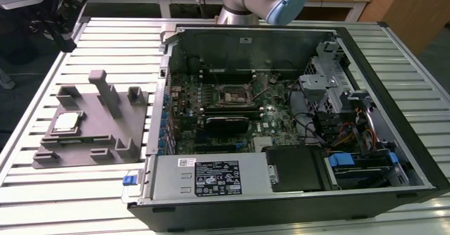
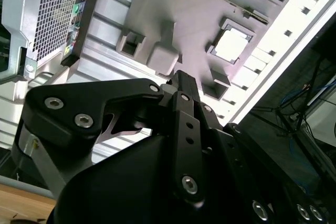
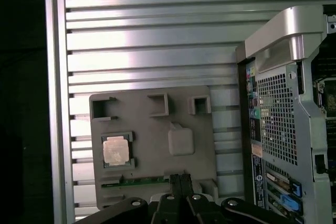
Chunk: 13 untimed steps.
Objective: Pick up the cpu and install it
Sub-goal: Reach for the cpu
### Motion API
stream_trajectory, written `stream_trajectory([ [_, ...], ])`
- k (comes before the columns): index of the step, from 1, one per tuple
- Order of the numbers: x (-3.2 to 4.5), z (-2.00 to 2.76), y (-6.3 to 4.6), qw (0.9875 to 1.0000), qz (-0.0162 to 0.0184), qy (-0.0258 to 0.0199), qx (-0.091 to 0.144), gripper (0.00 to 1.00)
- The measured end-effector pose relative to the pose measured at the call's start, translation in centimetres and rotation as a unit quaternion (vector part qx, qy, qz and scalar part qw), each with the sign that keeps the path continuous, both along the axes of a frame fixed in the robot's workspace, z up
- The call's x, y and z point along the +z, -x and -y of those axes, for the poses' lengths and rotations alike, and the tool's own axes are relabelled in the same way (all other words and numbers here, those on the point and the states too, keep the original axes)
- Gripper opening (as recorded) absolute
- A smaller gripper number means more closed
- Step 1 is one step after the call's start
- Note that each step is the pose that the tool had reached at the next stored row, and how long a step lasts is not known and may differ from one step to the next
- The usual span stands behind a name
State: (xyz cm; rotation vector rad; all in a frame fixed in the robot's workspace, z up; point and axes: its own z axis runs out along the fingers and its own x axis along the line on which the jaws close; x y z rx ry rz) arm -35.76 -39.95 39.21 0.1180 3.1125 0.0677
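Note:
The cpu [image 1: 67, 121] is a small silver square chip lying flat in a recess of the grey fixture block [image 1: 98, 140], to the exterior view's left of the open computer case. Both wrist views look down on it from well above: cpu [image 3: 115, 149] and cpu [image 2: 232, 44]. My gripper [image 3: 180, 178] hangs high over the fixture block [image 3: 157, 124], off to one side of the chip, touching nothing. Its black fingers [image 2: 184, 85] are pressed together with nothing between them. The black-framed socket [image 1: 230, 94] sits on the motherboard inside the case.
The open computer case [image 1: 393, 156] fills the middle and the exterior view's right of the slatted metal table [image 1: 105, 35]. Upright posts [image 1: 105, 90] rise from the fixture block. A green memory stick [image 3: 142, 180] lies in a slot beside the chip. The arm's base [image 1: 260, 0] stands behind the case.

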Motion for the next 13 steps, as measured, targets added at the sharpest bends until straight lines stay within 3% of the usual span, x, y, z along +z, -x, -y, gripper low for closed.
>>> stream_trajectory([
  [13,-0.01,0.00,1.8,1.0000,0.0000,0.0000,0.000,0.11],
])
